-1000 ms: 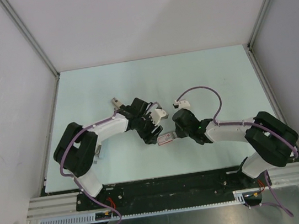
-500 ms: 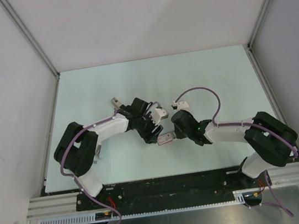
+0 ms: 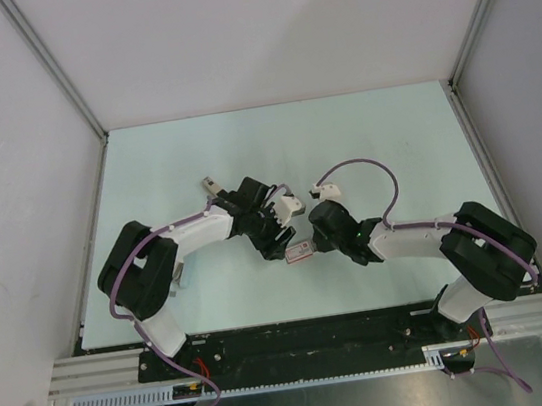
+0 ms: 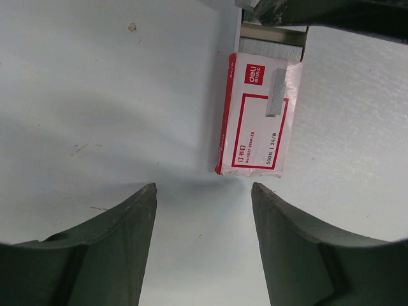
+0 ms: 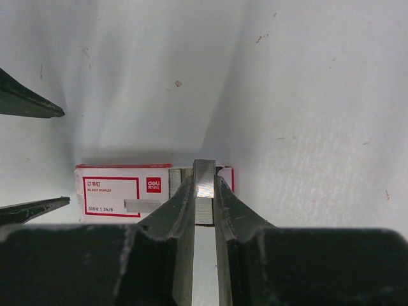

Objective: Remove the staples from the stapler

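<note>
A small red-and-white staple box [image 3: 301, 250] lies flat on the table between the two grippers; what looks like a stapler lies partly hidden behind the left gripper. Its open end holds grey staple strips [image 4: 271, 48]. My right gripper [image 5: 204, 183] is shut on one staple strip [image 5: 204, 171] at that open end of the box [image 5: 121, 191]. My left gripper [image 4: 204, 191] is open and empty, just short of the box's closed end [image 4: 258, 115], not touching it. In the top view the left gripper [image 3: 279, 242] and right gripper [image 3: 317, 243] face each other across the box.
The pale table [image 3: 147, 180] is bounded by grey walls and metal frame posts [image 3: 55, 67] at left, back and right. Purple cables [image 3: 366, 161] loop over both arms. The left gripper's finger tips [image 5: 32, 105] show at the left edge of the right wrist view.
My right gripper has crept slightly left toward the box. The left arm and the box have barely moved.
</note>
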